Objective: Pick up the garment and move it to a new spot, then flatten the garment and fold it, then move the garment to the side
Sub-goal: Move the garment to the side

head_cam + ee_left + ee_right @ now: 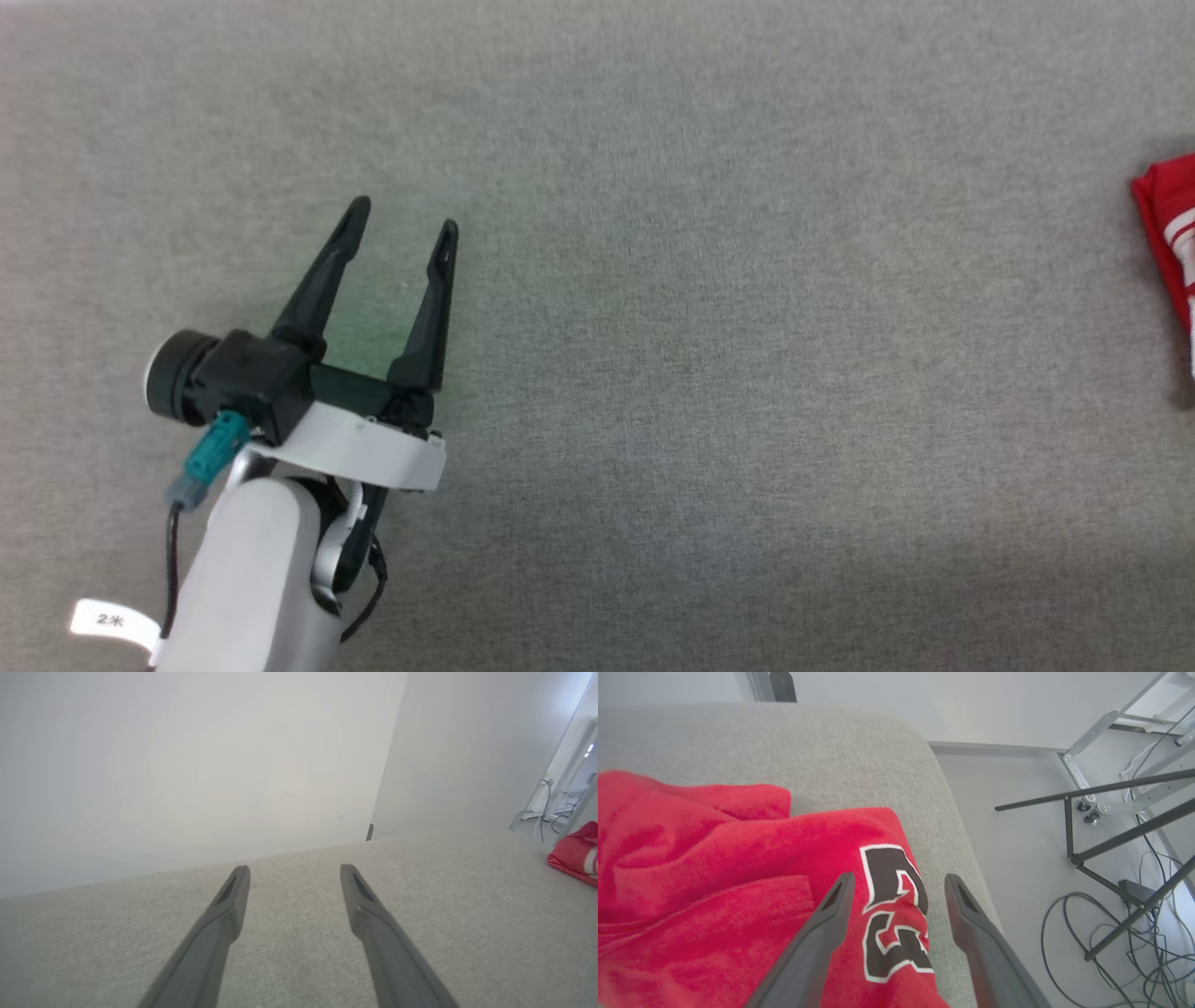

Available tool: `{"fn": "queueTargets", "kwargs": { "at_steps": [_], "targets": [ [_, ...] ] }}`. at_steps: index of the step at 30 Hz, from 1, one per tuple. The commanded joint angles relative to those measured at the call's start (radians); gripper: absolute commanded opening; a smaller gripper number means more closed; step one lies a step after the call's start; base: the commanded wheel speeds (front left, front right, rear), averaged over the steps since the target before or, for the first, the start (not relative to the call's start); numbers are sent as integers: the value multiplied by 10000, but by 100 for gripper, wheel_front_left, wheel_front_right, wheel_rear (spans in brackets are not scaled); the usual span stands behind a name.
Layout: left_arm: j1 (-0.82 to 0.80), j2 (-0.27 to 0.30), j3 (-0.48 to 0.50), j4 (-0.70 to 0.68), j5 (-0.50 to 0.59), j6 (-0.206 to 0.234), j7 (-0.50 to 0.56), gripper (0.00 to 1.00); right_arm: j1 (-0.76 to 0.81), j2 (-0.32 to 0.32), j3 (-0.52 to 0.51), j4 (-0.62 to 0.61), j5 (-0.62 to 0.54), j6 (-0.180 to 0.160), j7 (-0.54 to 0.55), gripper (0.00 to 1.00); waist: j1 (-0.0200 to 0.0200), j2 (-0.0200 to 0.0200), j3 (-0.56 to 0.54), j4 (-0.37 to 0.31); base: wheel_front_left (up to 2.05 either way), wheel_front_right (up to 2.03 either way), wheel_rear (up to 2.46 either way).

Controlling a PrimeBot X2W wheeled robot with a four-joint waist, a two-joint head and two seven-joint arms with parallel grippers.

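Garment (738, 882) is lying bunched at the worktop (653, 280) corner, partly cut off. Left end effector (403, 217) and right end effector (897, 879) are hanging released, empty.

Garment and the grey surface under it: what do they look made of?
Garment: soft red fabric, matte, slightly fuzzy; it drapes in rounded folds. The black, white-outlined number looks printed or applied, can't tell which. Grey surface: woven, upholstery-like cloth, matte with a flecked weave; its rounded edge suggests padding underneath.
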Motion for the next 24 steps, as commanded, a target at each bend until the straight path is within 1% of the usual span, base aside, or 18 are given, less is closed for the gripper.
{"fn": "queueTargets", "kwargs": {
  "at_steps": [1,4,8,13,18,24],
  "targets": [
    [172,-26,60,40,-63,58,-68,100,52,-8,112,-160,129,-9,-94,100,0,0,-527,151,0,0,0],
    [322,-56,161,169,-133,96,-121,100,233,44,379,-594,329,-9,-217,100,0,0,-1006,292,0,0,0],
    [699,53,351,378,-137,202,-167,100,459,376,825,-1274,498,-9,-379,100,0,0,-1638,493,0,0,0],
    [1199,248,673,653,-199,279,-199,100,761,1150,1301,-1990,355,-9,-763,100,0,0,-2287,726,0,0,0],
    [1636,359,966,929,-300,321,-204,100,1279,2083,1609,-2456,139,-9,-1086,100,0,0,-2847,983,0,0,0],
    [2045,378,1239,929,-221,400,-206,100,2011,2843,1347,-2908,-188,-9,-1535,100,0,0,-3312,1199,0,0,0]
  ]
}}
